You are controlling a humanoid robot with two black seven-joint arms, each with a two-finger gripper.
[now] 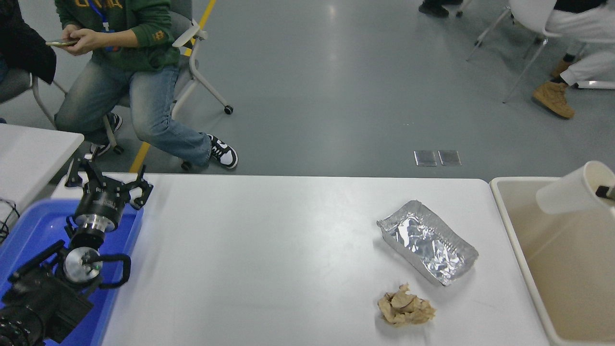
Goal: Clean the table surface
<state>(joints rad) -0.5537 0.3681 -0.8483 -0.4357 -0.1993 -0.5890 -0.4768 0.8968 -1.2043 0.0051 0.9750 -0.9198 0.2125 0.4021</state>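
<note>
The counter (269,250), a wide matte white top with rounded corners, fills the lower middle of the head view. Two pieces of refuse lie on its right part: a crumpled foil tray (427,241) and, just nearer the camera, a wad of brown paper (405,307), the two close but apart. A beige tub (516,250) stands against the counter's right edge, placed, it may be judged, so that refuse can be dropped in after a short reach. Over the tub's far end a white paper cup (569,190) is held tilted, its mouth toward the right. The right pincer (606,192) is seen only as a dark tip at the cup's rim by the picture edge, and appears closed on that rim. The cup is thus positioned above the tub for release, as may be judged. The left pincer (108,185) is parked wide over a blue tray (29,226) at the lower left.
</note>
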